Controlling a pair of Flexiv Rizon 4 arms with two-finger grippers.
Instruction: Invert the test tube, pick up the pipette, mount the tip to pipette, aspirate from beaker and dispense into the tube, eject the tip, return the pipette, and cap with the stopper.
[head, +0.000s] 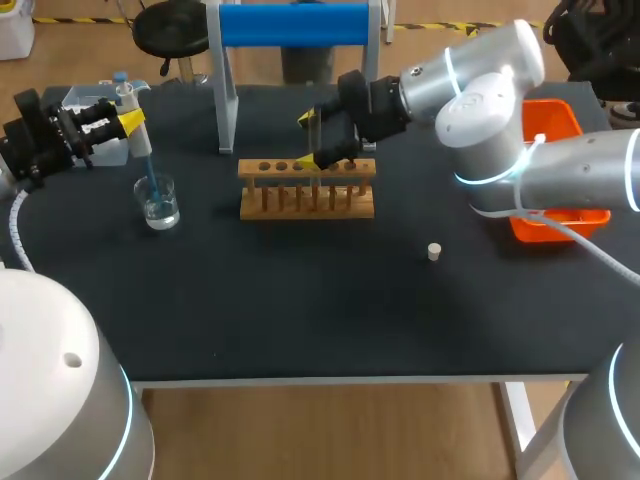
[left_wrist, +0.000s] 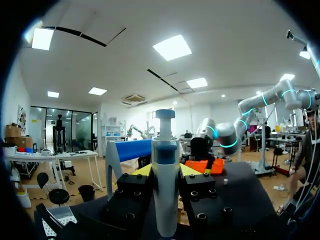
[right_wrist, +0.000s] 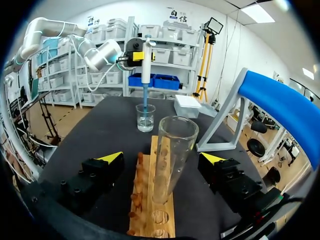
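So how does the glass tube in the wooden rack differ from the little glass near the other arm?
The test tube is tall and narrow; the beaker is short and wide. The test tube looks empty; the beaker holds clear liquid and a pipette tip. The test tube stands in the rack, the beaker on the table. Both are clear, open end up.

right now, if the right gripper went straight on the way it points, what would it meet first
Probably the test tube, upright at the rack between the right gripper's open fingers. Beyond it the line leads toward the beaker, though depth is unclear.
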